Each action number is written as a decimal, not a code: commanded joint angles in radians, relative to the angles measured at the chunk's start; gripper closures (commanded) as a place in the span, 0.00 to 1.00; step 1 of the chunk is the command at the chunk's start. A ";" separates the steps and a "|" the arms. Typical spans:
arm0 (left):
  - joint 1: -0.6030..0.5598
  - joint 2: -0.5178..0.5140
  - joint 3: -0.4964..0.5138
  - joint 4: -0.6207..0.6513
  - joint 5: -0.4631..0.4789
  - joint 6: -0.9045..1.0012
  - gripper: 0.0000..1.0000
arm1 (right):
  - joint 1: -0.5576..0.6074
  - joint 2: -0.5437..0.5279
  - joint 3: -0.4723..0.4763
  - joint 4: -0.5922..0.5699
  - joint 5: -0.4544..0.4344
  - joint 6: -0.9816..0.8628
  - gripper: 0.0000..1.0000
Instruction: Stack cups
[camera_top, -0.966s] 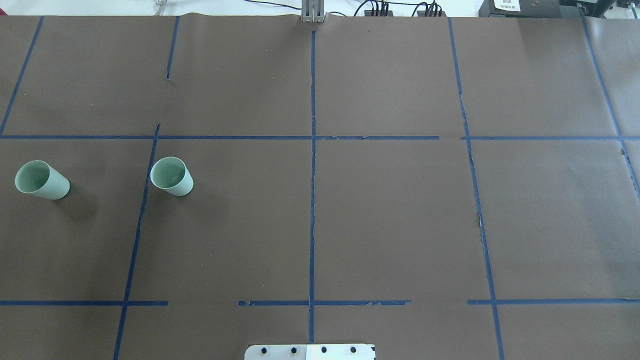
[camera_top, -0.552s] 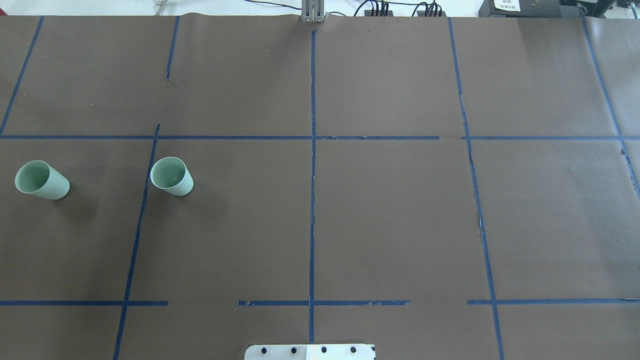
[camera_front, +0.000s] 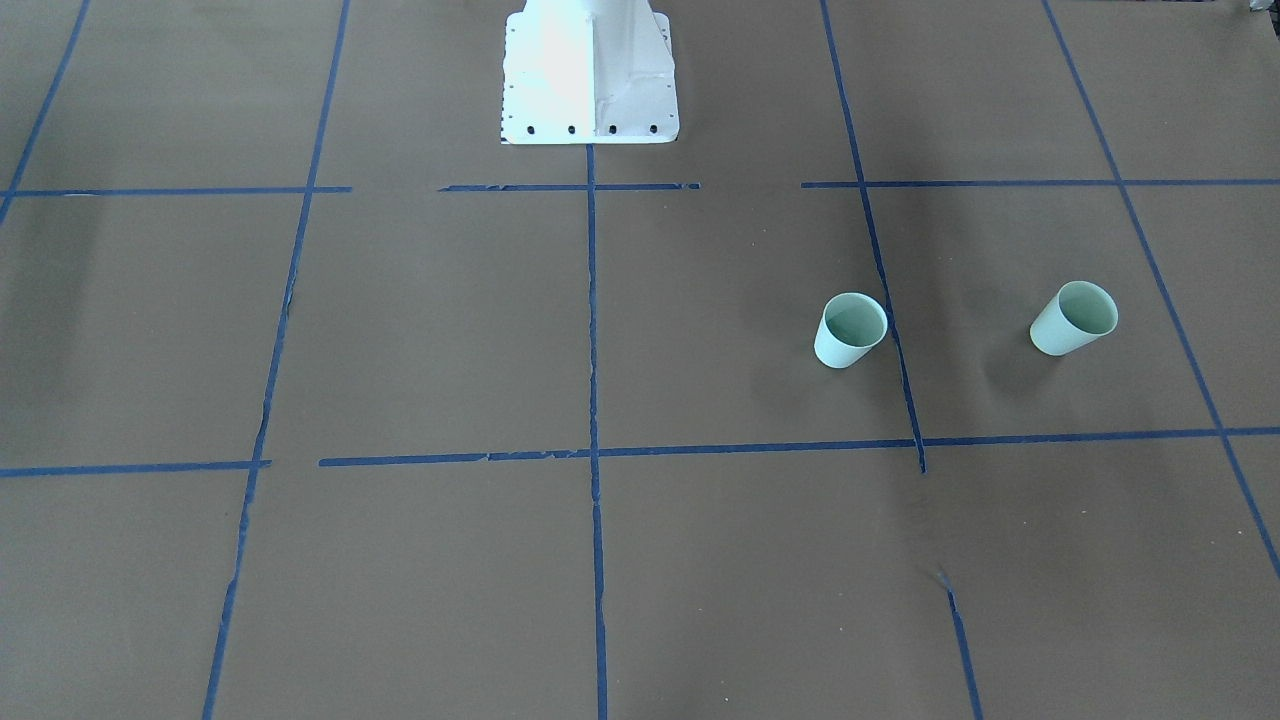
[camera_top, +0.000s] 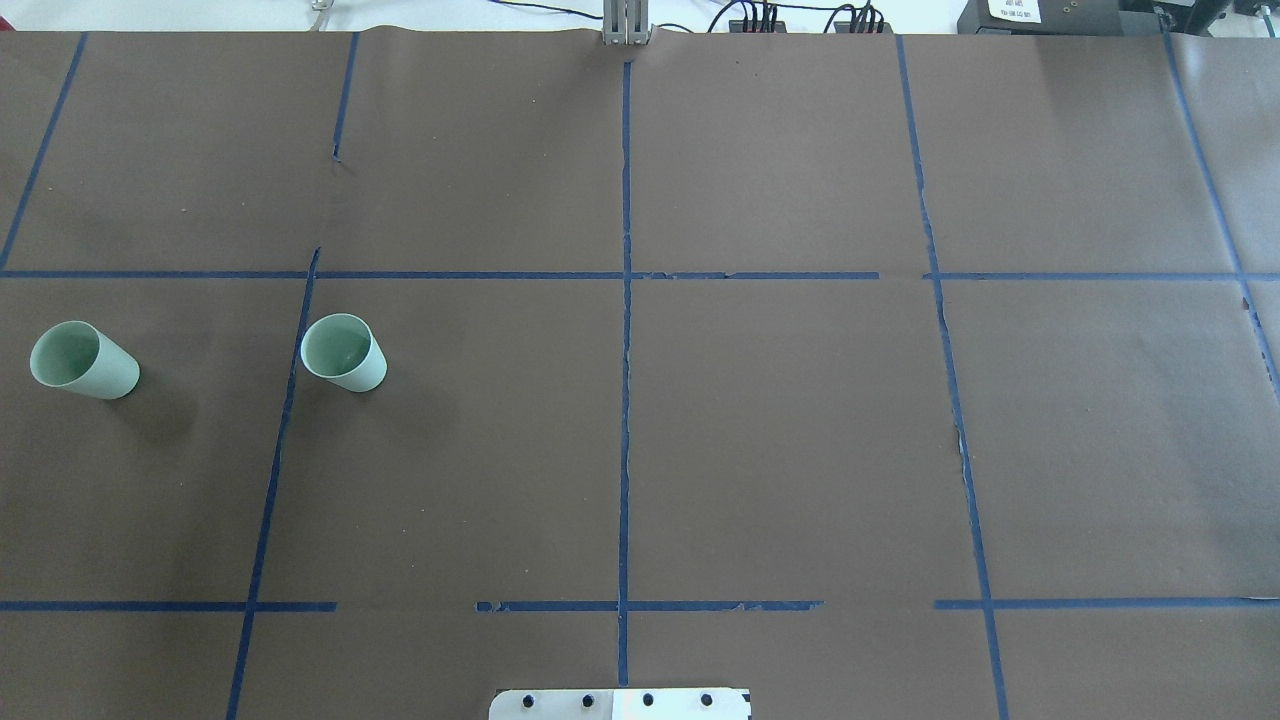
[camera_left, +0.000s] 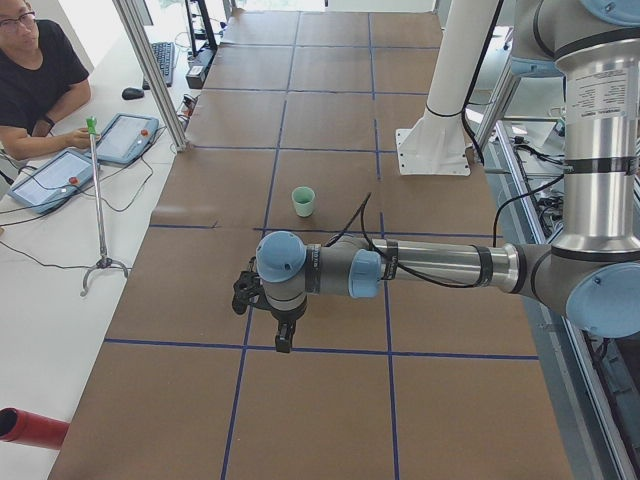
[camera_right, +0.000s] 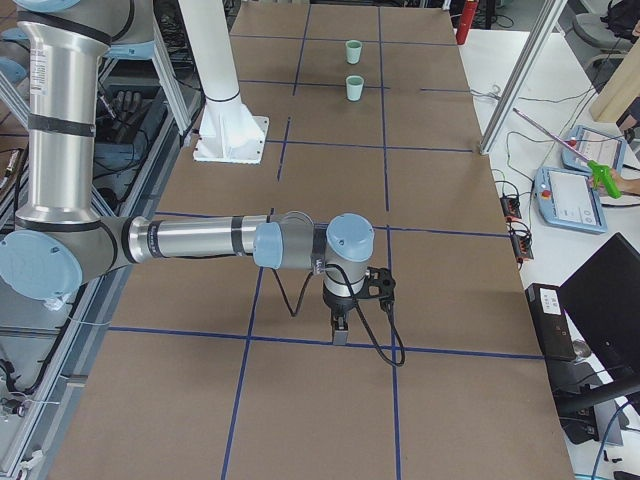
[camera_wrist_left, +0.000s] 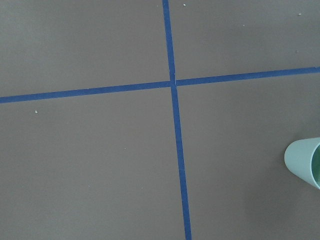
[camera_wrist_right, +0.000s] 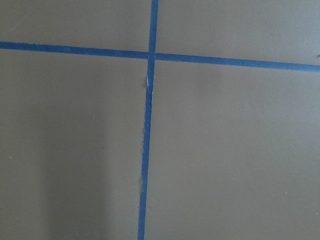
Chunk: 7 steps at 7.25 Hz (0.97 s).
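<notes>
Nothing has moved since a second ago: in the overhead view both cups sit exactly where they were.

You have two cups to count, both upright with mouths up, on the left half of the brown surface (camera_top: 780, 430). The outer cup (camera_top: 84, 360) stands near the surface's left end. The inner cup (camera_top: 345, 352) stands well apart from it, just beside a blue tape line (camera_top: 290, 400) that runs between the two. They are not stacked.

You also have two arms, and neither shows in the overhead or front-facing views. Only the side cameras catch them. The left fingers (camera_left: 285, 343) hang over the surface in the exterior left view, and the right fingers (camera_right: 340, 330) hang far from the cups in the exterior right view. From those angles you cannot tell whether either pair is wide or narrow. Neither pair touches a cup.

The exterior right view shows both cups in a row at the far end. The exterior left view shows only one cup. The left wrist camera catches one cup's edge at its right border, while the right wrist camera shows only tape and surface.
</notes>
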<state>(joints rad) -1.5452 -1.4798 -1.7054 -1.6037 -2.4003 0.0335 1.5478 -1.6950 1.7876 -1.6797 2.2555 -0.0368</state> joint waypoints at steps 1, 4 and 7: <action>0.167 -0.008 -0.005 -0.181 0.004 -0.308 0.00 | 0.000 0.000 0.000 0.000 0.001 0.000 0.00; 0.331 -0.004 0.006 -0.383 0.055 -0.628 0.00 | -0.002 0.000 0.001 0.002 -0.001 0.000 0.00; 0.410 -0.007 0.029 -0.427 0.138 -0.719 0.00 | 0.000 0.000 0.001 0.000 -0.001 0.000 0.00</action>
<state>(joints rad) -1.1575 -1.4848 -1.6897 -2.0135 -2.2789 -0.6520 1.5475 -1.6950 1.7886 -1.6796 2.2550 -0.0368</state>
